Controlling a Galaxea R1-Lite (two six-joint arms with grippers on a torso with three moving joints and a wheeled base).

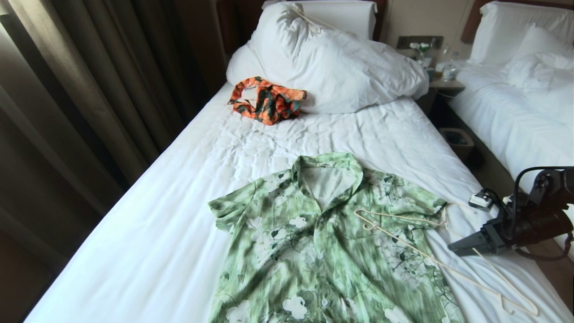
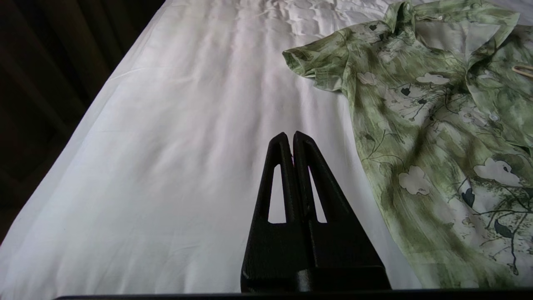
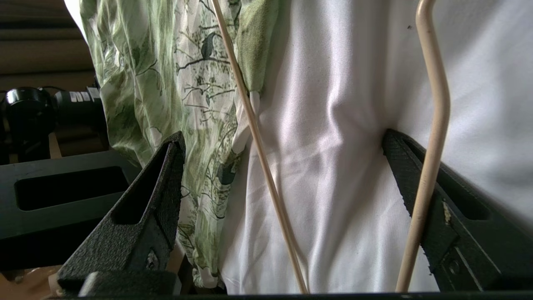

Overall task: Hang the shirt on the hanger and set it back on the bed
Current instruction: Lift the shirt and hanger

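Green shirt (image 1: 323, 242) lay flat on the wrinkled white bed (image 1: 148, 242) beside brown curtains (image 1: 67, 89), hanger (image 1: 430, 260) partly over it, right claw (image 1: 453, 246) spread wide, left claw (image 2: 290, 135) pressed together.

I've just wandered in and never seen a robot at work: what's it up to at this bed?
A green flowered shirt lies flat on the bed, buttoned and not yet on its hanger. The thin cream hanger rests partly on the shirt's shoulder, partly on the sheet. The right gripper is down at the bed with its jaws wide open around one of the hanger's rods, holding nothing. The left gripper hangs shut over bare sheet beside the shirt.
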